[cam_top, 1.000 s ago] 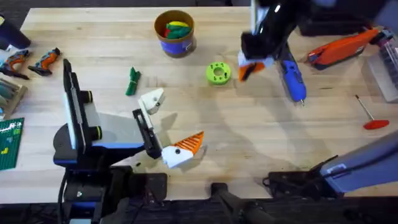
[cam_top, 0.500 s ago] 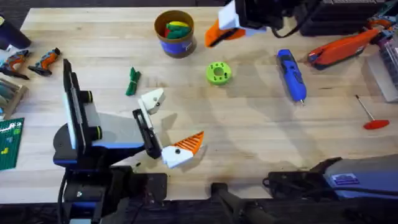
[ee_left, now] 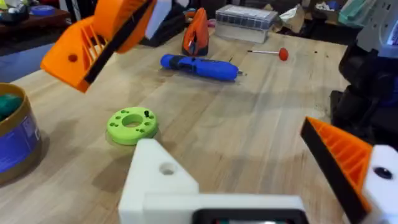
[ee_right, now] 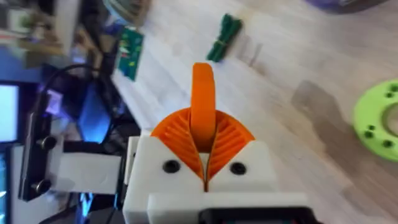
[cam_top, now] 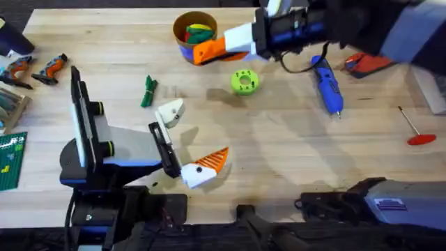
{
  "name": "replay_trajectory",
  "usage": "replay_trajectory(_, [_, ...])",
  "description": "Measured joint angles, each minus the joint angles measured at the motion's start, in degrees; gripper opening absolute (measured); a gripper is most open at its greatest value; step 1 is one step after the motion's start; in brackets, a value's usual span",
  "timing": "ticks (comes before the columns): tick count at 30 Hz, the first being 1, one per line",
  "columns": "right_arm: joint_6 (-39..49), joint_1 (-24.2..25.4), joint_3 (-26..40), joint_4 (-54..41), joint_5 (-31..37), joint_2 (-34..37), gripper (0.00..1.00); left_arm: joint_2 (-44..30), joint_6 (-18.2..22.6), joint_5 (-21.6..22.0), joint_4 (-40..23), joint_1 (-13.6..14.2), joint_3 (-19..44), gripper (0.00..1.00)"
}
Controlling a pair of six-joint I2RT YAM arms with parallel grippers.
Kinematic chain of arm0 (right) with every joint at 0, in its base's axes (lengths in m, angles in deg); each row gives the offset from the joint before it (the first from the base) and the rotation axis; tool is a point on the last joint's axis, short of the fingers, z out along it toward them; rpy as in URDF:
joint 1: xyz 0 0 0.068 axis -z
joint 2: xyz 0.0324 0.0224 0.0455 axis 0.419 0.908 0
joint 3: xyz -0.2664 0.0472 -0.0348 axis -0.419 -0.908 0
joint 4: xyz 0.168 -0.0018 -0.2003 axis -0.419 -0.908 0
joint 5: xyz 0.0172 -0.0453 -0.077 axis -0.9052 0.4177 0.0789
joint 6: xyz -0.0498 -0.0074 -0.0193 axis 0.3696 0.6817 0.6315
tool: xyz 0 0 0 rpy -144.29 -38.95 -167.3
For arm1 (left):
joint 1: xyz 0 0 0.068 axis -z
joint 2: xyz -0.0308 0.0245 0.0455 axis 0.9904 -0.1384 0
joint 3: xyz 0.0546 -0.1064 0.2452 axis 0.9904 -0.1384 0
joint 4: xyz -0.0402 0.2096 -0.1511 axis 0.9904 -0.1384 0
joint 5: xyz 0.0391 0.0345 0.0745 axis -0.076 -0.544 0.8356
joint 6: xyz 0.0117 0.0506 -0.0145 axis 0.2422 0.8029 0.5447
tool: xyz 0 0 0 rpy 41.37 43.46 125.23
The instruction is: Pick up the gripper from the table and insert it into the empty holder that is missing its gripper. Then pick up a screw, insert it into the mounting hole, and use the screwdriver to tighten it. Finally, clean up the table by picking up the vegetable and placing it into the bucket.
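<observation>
My right gripper (cam_top: pixel 217 49) hangs over the table's far side next to the brown bucket (cam_top: pixel 196 36), shut on the orange gripper piece (ee_right: pixel 202 93), which sticks out past its ribbed pads. My left gripper (cam_top: pixel 195 136) is open low over the table. It carries the bare white holder (ee_left: pixel 161 180) on one jaw and an orange-tipped block (ee_left: pixel 342 158) on the other. The dark green vegetable (cam_top: pixel 148 91) lies left of the holder (cam_top: pixel 169 111). The blue screwdriver (cam_top: pixel 327 85) lies at the far right. I cannot make out a screw.
A lime-green disc (cam_top: pixel 244 81) lies between the bucket and the screwdriver. A red-handled rod (cam_top: pixel 416 129) and an orange tool (cam_top: pixel 373 63) lie at the right. Small orange-black tools (cam_top: pixel 35 68) and a green board (cam_top: pixel 10 160) sit at the left edge. Yellow, red and green toy pieces fill the bucket.
My right gripper has carried the orange piece leftward along the table's far side, from beside the screwdriver and disc to the bucket. The left arm has stayed still.
</observation>
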Motion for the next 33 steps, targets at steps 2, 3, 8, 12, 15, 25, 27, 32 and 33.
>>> replay_trajectory(2, [-2.3, 0.4, -3.5, 6.4, -4.1, 0.0, 0.016, 0.0, 0.0, 0.0, 0.0, 0.0, 0.0, 0.985])
replay_trajectory(3, [-3.8, 0.8, -5.3, 10.0, -6.1, 0.0, 0.016, 0.0, 0.0, 0.0, 0.0, 0.0, 0.0, 0.985])
replay_trajectory(8, [-12.9, 2.8, -15.4, 29.8, -15.3, 0.0, 0.016, 0.0, 0.0, 0.0, 0.0, 0.0, 0.0, 0.985])
replay_trajectory(12, [-20.1, 4.3, -22.9, 38.7, -20.6, 0.0, 0.016, 0.0, 0.0, 0.0, 0.0, 0.0, 0.0, 0.985])
replay_trajectory(15, [-24.3, 5.0, -26.6, 44.3, -24.2, 0.0, 0.016, 0.0, 0.0, 0.0, 0.0, 0.0, 0.0, 0.985])
replay_trajectory(25, [-30.3, 5.7, -28.2, 53.8, -41.0, 5.4, 0.016, 0.0, -0.1, 0.0, 0.0, 0.0, 0.0, 0.986])
replay_trajectory(27, [-30.4, 5.7, -28.7, 54.5, -42.9, 6.9, 0.016, 0.0, -0.2, 0.0, 0.0, 0.0, 0.0, 0.986])
replay_trajectory(32, [-30.2, 5.6, -31.5, 55.5, -45.2, 8.1, 0.016, 0.0, -0.2, 0.0, 0.0, 0.0, 0.0, 0.985])
replay_trajectory(33, [-30.1, 5.5, -32.1, 56.1, -45.5, 8.1, 0.016, 0.0, -0.2, 0.0, 0.0, 0.0, 0.0, 0.986])
